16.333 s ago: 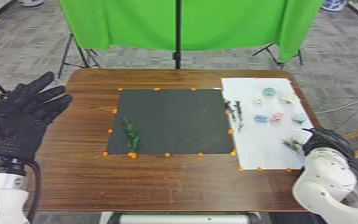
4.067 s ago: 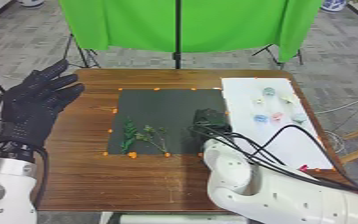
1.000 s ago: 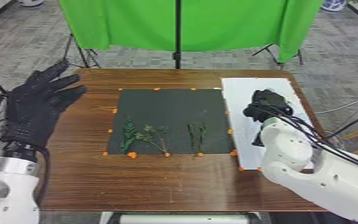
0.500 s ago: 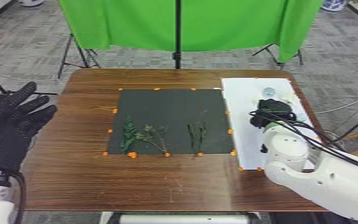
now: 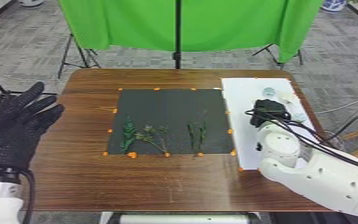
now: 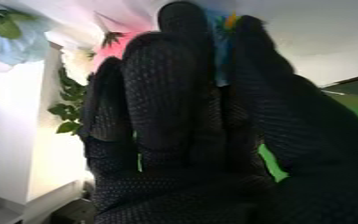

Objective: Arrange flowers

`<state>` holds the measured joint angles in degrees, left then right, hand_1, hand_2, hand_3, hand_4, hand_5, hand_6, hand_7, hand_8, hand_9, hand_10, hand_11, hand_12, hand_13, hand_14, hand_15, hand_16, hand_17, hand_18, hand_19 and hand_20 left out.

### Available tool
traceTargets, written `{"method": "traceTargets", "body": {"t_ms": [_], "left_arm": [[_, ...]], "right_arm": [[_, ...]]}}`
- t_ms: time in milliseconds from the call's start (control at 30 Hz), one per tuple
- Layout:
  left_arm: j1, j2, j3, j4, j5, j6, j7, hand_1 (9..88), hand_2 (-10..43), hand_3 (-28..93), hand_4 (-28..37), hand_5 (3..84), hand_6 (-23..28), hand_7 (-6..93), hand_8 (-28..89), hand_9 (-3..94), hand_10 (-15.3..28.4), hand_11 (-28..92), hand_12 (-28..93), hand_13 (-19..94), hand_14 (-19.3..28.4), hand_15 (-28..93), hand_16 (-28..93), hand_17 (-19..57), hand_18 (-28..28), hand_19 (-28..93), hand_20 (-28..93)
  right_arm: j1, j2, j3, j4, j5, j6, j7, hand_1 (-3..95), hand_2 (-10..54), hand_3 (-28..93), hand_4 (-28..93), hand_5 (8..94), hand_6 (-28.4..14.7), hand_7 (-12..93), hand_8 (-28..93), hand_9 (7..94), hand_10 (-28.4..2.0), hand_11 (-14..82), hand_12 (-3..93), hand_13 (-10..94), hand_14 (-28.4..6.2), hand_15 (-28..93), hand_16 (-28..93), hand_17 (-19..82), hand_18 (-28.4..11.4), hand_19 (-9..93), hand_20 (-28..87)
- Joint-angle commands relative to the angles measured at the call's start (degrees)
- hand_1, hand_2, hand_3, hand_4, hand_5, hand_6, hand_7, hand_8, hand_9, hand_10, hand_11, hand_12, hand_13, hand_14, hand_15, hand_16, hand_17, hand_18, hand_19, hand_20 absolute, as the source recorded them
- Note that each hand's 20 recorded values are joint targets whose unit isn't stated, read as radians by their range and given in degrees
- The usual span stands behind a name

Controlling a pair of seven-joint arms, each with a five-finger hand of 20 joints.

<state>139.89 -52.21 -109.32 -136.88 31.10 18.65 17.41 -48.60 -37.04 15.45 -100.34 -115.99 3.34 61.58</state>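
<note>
My right hand is over the white sheet in the head view. In the right wrist view, the hand has its thumb and a finger closed around a blue flower. A pink flower and a pale blue one are close by. Another pale blue flower lies beyond the hand. On the dark sheet rest a fern-like leaf, a branching sprig and slender green stems. My left hand is at the table's left side, its fingers straight.
Orange markers line the edges of the dark sheet. The brown table extends in front of both sheets. Black cables run along the right arm. A green cloth hangs behind the table, with stands on the floor.
The slender stems now lie on the dark sheet, and my right hand has moved from there to the white sheet. My left hand has shifted toward the front and outward.
</note>
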Motion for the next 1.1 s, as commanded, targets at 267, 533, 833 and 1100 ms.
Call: {"method": "traceTargets", "body": {"t_ms": [267,533,833,1100], "left_arm": [[0.04,0.57,-0.27,-0.99,0.80,-0.50,-1.10,18.0,9.2,76,-28.3,36.3,9.4,12.1,-8,30.3,19.6,27,11,23,27.4,55,-10,-9.9,23.6,55,12],[-3.37,2.75,-0.52,-1.56,2.37,-1.04,-1.98,18.1,9.3,76,-28.3,36.1,9.5,12.1,-8,30.0,19.5,27,11,23,27.4,55,-10,-9.9,23.9,56,12],[-14.15,6.10,4.01,0.34,3.23,-2.78,-4.47,18.4,9.5,76,-28.3,35.7,9.5,12.0,-8,29.8,19.6,27,11,23,27.5,55,-10,-9.6,24.3,57,12],[-22.97,8.65,9.02,2.28,3.01,-4.18,-2.87,18.4,9.4,76,-28.3,35.6,9.4,12.1,-8,29.8,19.6,27,11,23,27.5,56,-10,-9.2,24.4,57,12]], "right_arm": [[0.62,0.08,-1.29,-1.10,-6.27,9.03,0.13,57.9,-9.5,74,-28,76.6,-0.6,36,3,89.3,-7.0,15.6,36.2,82,-3.4,67,18,47,-18.1,93,23],[7.42,-4.31,-6.99,-5.79,-10.23,16.77,-3.88,57.7,-9.5,75,-28,77.6,-0.8,35,5,90.1,-6.7,15.9,36.7,82,-3.1,67,19,48,-18.0,93,24],[11.03,-20.06,-10.87,-2.31,-6.05,14.35,-11.48,57.5,-9.5,76,-28,78.0,-0.8,35,5,90.3,-6.5,16.1,37.2,82,-3.0,68,20,48,-17.4,93,27],[15.19,-28.59,-16.11,1.67,-2.06,12.14,-14.91,57.2,-9.5,76,-28,77.9,-0.5,35,5,90.3,-6.3,16.4,37.5,82,-2.8,68,20,48,-17.1,93,27]]}}
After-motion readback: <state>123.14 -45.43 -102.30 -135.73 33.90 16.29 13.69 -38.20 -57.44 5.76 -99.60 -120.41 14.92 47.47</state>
